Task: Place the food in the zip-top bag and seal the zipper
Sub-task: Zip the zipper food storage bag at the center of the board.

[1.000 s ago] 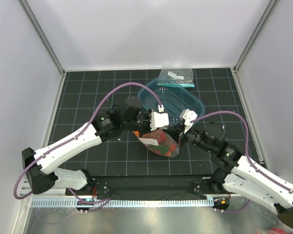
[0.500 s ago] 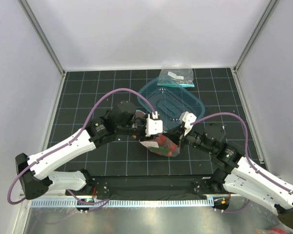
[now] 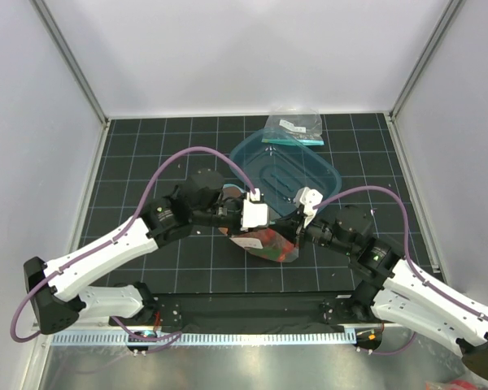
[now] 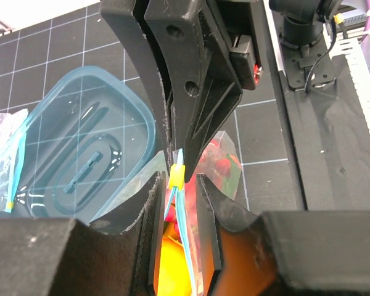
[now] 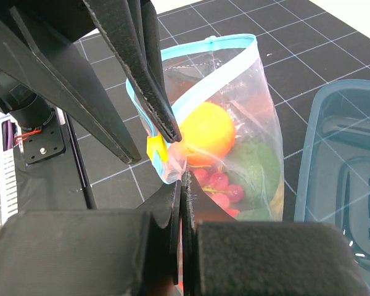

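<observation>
One zipper tops the upright zip-top bag; right claw clenches it, left claw straddles it, grip unclear.

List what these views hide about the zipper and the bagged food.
Top external: the left gripper and right gripper cover the zip-top bag's mouth.
Left wrist: the zipper runs off the bottom edge between the fingers; sealed length unknown.
Right wrist: own fingers block the lower bag; food count unclear.

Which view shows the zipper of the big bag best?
The right wrist view: the zipper curves across the mouth of the bag, ending at a yellow clip. The left wrist view shows it edge-on inside the left gripper; in the top view it is too small.
</observation>
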{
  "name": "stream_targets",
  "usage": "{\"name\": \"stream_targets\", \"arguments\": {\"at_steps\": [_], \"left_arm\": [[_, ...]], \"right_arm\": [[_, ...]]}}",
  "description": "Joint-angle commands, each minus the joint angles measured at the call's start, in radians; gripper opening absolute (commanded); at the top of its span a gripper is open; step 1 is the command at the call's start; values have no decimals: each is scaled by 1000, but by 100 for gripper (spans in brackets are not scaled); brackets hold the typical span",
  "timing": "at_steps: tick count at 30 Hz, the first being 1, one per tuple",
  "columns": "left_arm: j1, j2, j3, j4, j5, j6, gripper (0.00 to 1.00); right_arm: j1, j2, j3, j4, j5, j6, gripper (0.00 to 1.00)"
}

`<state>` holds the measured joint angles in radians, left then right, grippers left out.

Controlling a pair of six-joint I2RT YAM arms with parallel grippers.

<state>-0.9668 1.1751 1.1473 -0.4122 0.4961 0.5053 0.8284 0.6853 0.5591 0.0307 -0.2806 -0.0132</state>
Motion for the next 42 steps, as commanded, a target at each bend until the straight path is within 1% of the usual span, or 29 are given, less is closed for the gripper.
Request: {"name": "stream_targets", "arguments": {"at_steps": [1, 5, 6, 7, 8, 13, 14, 16, 19, 23, 26, 27, 28, 29, 30, 36, 41, 42], "left_arm": [[-3, 4, 9, 50, 30, -2, 29], [-3, 20, 17, 49, 28, -11, 27], [-3, 21, 19, 50, 29, -11, 21], [-3, 21, 19, 49, 29, -11, 19], [-3, 21, 19, 49, 22, -11, 13], [-3, 18, 12, 49, -17, 1, 1], [-3, 17, 14, 50, -28, -1, 0], [-3, 15, 15, 55, -57, -14, 0], [-1, 24, 15, 58, -100, -22, 0], [-1, 37, 17, 53, -137, -24, 0], [0, 46, 23, 50, -133, -28, 0], [0, 46, 23, 49, -128, -27, 0], [0, 46, 25, 49, -119, -27, 0], [0, 46, 25, 49, -116, -27, 0], [0, 44, 25, 49, -111, -25, 0], [0, 43, 26, 43, -90, -25, 0], [0, 38, 28, 42, -57, -21, 0], [0, 37, 28, 39, -44, -21, 0]], "right_arm": [[3, -12, 2, 64, -12, -4, 1], [3, -12, 7, 63, -17, -4, 1], [3, -12, 9, 63, -19, -5, 1], [3, -10, 9, 61, -17, -5, 1], [3, -13, 9, 61, -19, -5, 1], [5, -44, -4, 63, 9, -2, 1], [3, -65, -10, 64, 18, -2, 1], [3, -90, -30, 77, 32, 1, 1], [3, -156, -54, 89, 113, 9, 1], [3, -196, -77, 97, 185, 12, 1], [3, -208, -85, 103, 175, 12, 1], [5, -204, -85, 104, 147, 9, 3], [3, -198, -85, 104, 132, 6, 19], [3, -190, -84, 106, 121, 5, 26], [5, -172, -77, 110, 100, 4, 31], [3, -101, -36, 107, 43, 1, 31], [3, -52, -16, 112, 24, 2, 32], [3, -47, -10, 115, 18, 2, 27]]}}
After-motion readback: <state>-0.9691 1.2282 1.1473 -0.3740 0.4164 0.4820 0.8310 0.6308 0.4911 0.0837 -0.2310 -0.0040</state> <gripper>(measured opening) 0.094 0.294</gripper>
